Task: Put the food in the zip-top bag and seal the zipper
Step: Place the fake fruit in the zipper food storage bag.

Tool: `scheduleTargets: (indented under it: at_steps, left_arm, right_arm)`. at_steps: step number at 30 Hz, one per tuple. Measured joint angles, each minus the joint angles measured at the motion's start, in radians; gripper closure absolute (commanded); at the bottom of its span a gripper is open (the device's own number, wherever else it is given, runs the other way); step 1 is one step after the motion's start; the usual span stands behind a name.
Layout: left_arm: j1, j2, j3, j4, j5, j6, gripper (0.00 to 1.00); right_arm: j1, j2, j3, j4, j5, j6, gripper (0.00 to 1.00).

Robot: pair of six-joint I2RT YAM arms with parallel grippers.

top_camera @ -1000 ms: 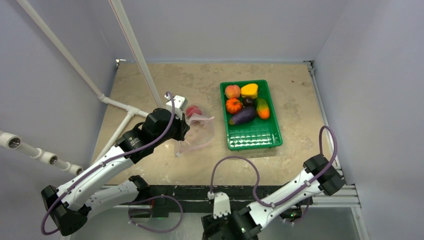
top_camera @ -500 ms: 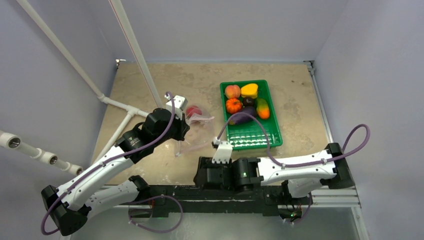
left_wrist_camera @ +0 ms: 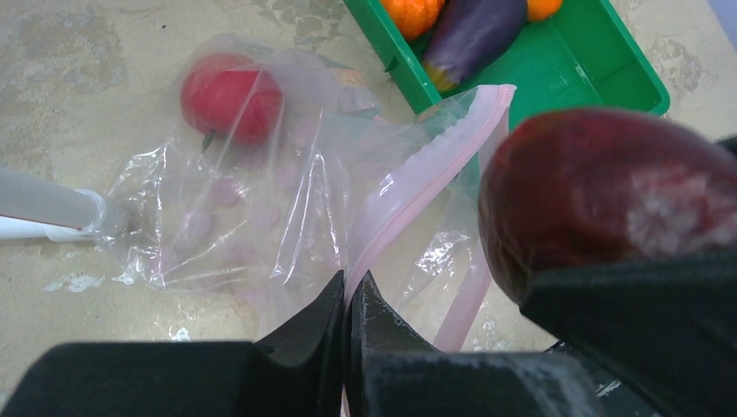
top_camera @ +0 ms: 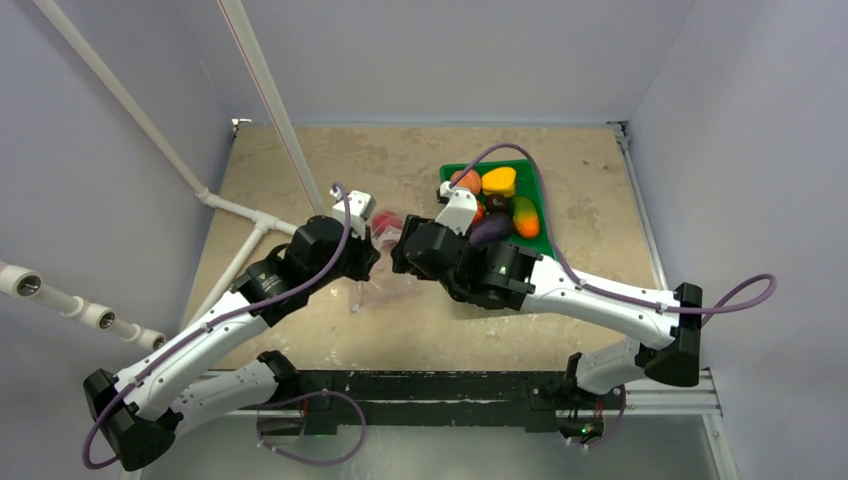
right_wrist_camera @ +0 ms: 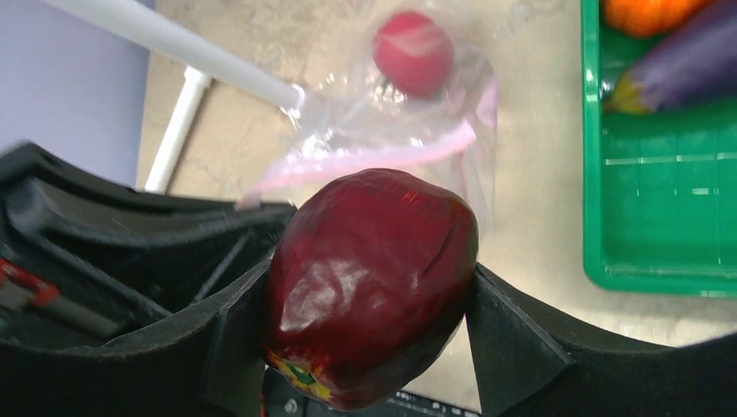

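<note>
The clear zip-top bag (left_wrist_camera: 261, 200) lies crumpled on the table left of the tray, with a red tomato (left_wrist_camera: 230, 95) inside it. My left gripper (left_wrist_camera: 351, 282) is shut on the bag's edge at the pink zipper (left_wrist_camera: 434, 165) and holds that edge up. My right gripper (right_wrist_camera: 369, 291) is shut on a dark red apple-like fruit (right_wrist_camera: 374, 261), which hangs just above and beside the bag's mouth (right_wrist_camera: 391, 148). In the top view the two grippers (top_camera: 368, 255) (top_camera: 405, 245) are close together over the bag (top_camera: 385, 290).
The green tray (top_camera: 545, 225) holds a peach (top_camera: 463, 180), a yellow pepper (top_camera: 499, 181), a purple eggplant (top_camera: 492, 229) and an orange-green piece (top_camera: 525, 217); my right arm crosses its near half. White pipes (top_camera: 250, 215) stand left of the bag.
My right arm has swung from the table's near edge up to the bag, carrying the dark red fruit. The left arm and the bag have stayed put.
</note>
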Motion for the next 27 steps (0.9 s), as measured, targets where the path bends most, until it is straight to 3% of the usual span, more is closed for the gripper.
scheduleTargets:
  at_steps: [10,16,27]
  left_arm:
    - [0.001,0.012,-0.002,0.018,0.0,-0.021,1.0]
    - [0.024,0.019,-0.014,0.02,0.0,-0.029,1.0]
    - [0.095,0.055,-0.016,0.049,0.054,-0.051,1.0]
  right_arm:
    - [-0.098,0.036,-0.023,0.23,-0.061,-0.187,0.78]
    - [-0.098,0.056,-0.069,0.264,-0.095,-0.217,0.79]
    - [-0.098,-0.053,-0.154,0.334,-0.175,-0.242,0.81]
